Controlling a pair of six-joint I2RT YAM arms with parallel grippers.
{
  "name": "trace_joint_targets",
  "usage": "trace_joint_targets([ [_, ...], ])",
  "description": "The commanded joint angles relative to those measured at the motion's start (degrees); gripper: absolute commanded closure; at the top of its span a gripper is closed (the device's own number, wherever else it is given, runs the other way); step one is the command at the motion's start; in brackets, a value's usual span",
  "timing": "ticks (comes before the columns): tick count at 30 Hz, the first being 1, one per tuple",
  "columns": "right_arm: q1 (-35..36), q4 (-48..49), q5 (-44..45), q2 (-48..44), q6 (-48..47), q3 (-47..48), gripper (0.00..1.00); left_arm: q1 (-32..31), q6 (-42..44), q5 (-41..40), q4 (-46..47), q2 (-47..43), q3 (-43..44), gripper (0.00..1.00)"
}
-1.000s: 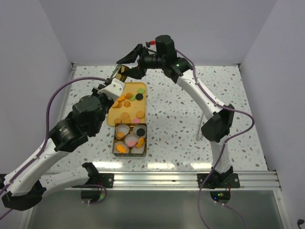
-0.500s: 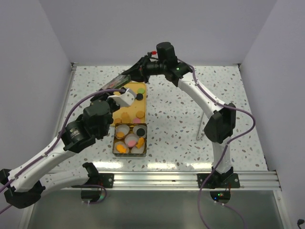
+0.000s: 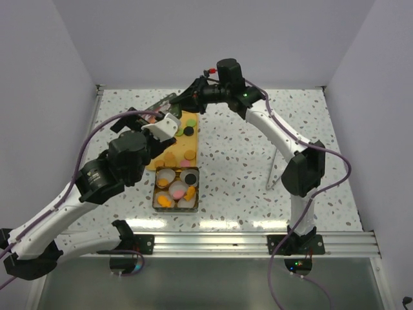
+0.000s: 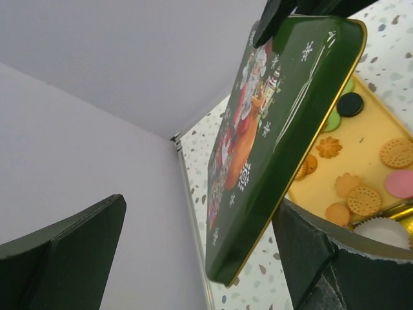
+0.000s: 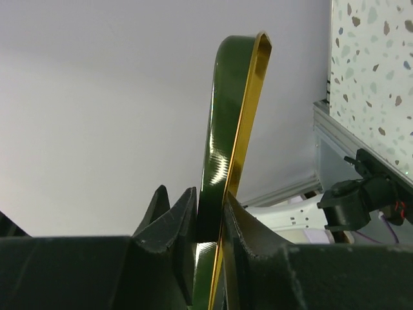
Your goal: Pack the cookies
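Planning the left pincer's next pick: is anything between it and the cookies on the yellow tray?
Yes. The green tin lid, pinched at its rim by the right pincer, hangs tilted in front of the open left pincer, hiding part of the tray; some cookies show past its edge.

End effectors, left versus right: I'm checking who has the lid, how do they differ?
The left end effector is wide open, fingers spread either side of the green lid; the right end effector is clamped on its rim. The left grips nothing; the right alone holds the lid up. Both have dark fingers at the lid.
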Motion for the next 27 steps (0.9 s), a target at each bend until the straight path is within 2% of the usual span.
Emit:
trace_joint_targets([
  [1,-3.23,-0.49,2.39,-3.54,-5.81,-0.48,1.0,0.0,-9.24,5.5,-5.81,0.31,7.27,0.0],
  [7,-8.85,-3.12,5.63,-6.44,-10.2,-3.2,1.0,0.0,-19.7,13.51,-11.45,0.84,11.14,0.0],
  [11,-12.02,-7.25,8.71,-8.54,-15.04,-4.7,1.0,0.0,-28.64,14.58,-11.89,-1.09,9.83,0.0],
  [17,-13.69,-11.47,13.63,-11.88,-20.83,-5.67,1.0,0.08,-42.45,11.77,-16.19,-4.43,2.02,0.0],
  [22,-15.45,-20.34,19.43,-13.47,-29.52,-3.47,1.0,0.08,-48.79,11.95,-19.27,-5.4,-3.96,0.0],
  [27,-17.47,-25.1,23.48,-15.31,-33.23,-3.56,1.0,0.96,-53.9,14.74,-19.89,-5.67,-8.44,0.0],
])
